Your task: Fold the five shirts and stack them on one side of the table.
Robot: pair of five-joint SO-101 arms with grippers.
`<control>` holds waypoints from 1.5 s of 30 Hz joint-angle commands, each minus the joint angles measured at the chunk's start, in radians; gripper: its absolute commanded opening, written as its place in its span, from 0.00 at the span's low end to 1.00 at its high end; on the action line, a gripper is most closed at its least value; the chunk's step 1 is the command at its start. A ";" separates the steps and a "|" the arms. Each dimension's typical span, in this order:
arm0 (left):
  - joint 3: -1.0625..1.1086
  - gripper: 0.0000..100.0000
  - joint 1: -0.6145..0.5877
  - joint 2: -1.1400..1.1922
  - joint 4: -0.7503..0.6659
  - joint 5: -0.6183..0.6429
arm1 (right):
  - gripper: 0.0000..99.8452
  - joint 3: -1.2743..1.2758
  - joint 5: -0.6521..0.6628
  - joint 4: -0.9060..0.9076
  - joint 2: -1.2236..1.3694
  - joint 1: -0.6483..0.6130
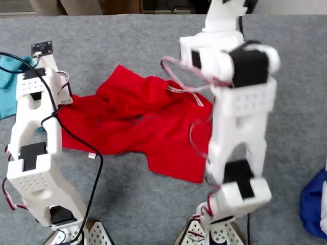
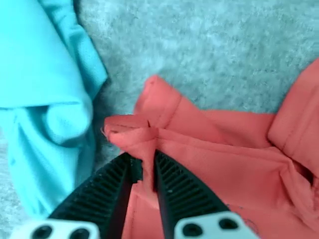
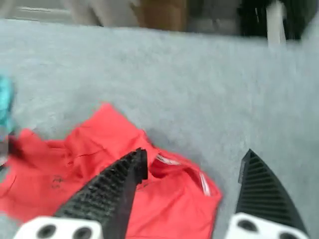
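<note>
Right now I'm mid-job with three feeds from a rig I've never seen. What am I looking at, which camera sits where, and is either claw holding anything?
The machine is two small white robot arms, a left arm and a right arm, at a grey table. One picture comes from a fixed camera looking down over the table. The other two come from a camera on each arm's wrist, looking along its black claw. On the table lies a crumpled red shirt, with a teal shirt at one edge of the high view and a blue shirt at the other. The left gripper is shut on a fold at the red shirt's edge, beside the teal shirt. The right gripper is open over the red shirt's collar, holding nothing.
</note>
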 commanded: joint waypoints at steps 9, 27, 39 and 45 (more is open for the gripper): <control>-0.035 0.02 0.100 -0.042 -0.003 -0.002 | 0.28 0.526 0.199 -0.265 -0.259 -0.223; 0.048 0.02 0.092 -0.041 -0.123 0.003 | 0.12 -0.188 0.190 -0.446 0.771 -0.130; 0.055 0.02 0.089 -0.038 -0.114 -0.005 | 0.12 -0.538 0.132 -0.347 1.179 -0.088; 0.083 0.02 0.084 -0.045 -0.115 -0.008 | 0.12 -0.535 0.114 -0.347 1.190 -0.093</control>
